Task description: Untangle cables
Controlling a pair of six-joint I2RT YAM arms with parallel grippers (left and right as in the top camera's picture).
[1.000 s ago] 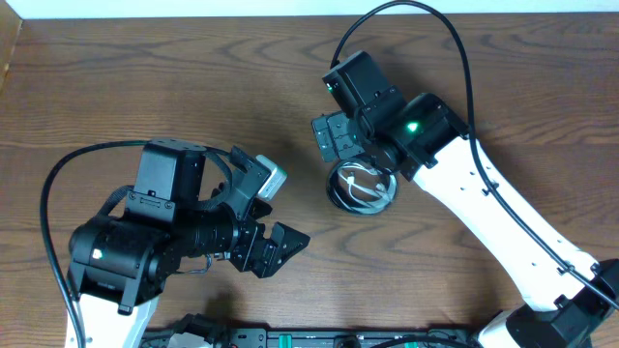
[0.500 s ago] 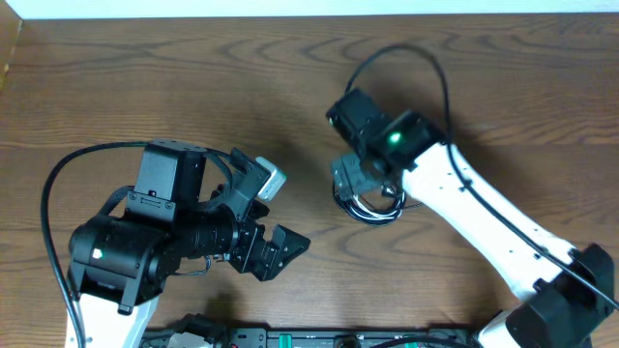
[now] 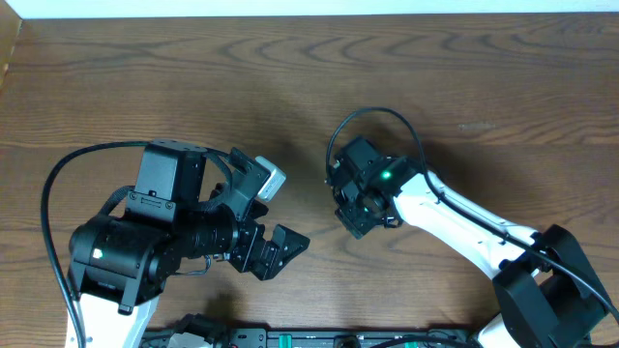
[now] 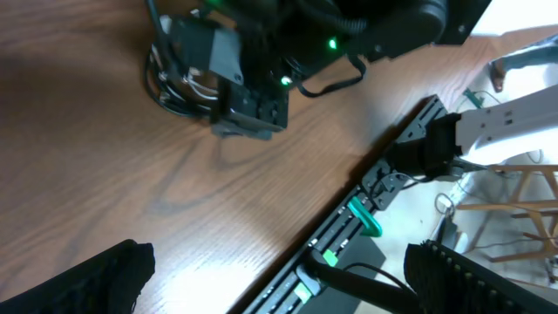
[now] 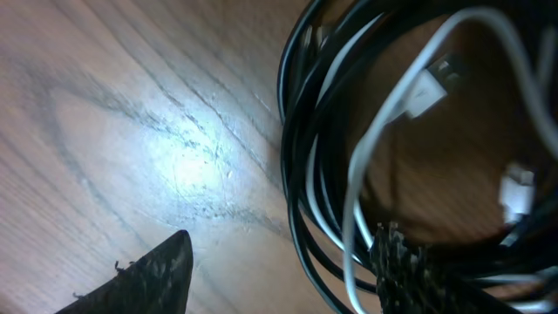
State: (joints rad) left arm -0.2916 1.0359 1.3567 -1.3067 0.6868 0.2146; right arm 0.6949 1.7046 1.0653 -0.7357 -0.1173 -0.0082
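1. Right wrist view: the right gripper (image 5: pixel 279 262) has its jaws partly apart, straddling one side of a coil. One dark finger (image 5: pixel 148 279) is over bare table (image 5: pixel 131 131), clear of the cords. The other finger (image 5: pixel 410 262) is inside the loop. Nothing is pinched.
2. Between those fingers run several turns of the black cord (image 5: pixel 301 174), with the white cord (image 5: pixel 353 209) threaded through them. Only this view shows a white plug end (image 5: pixel 427 92), just beyond the inner finger.
3. Left wrist view: the left gripper (image 4: pixel 288 279) is spread wide with nothing between its tips. Well ahead of it, the bundled cables (image 4: pixel 174 83) lie under the right gripper's head, where green lights glow.
4. To that gripper's right is a black rail with green clips (image 4: pixel 357 218). No print on it can be read.
5. Overhead: the right gripper (image 3: pixel 353 208) covers most of the cables, and the left gripper (image 3: pixel 276 213) sits well apart.
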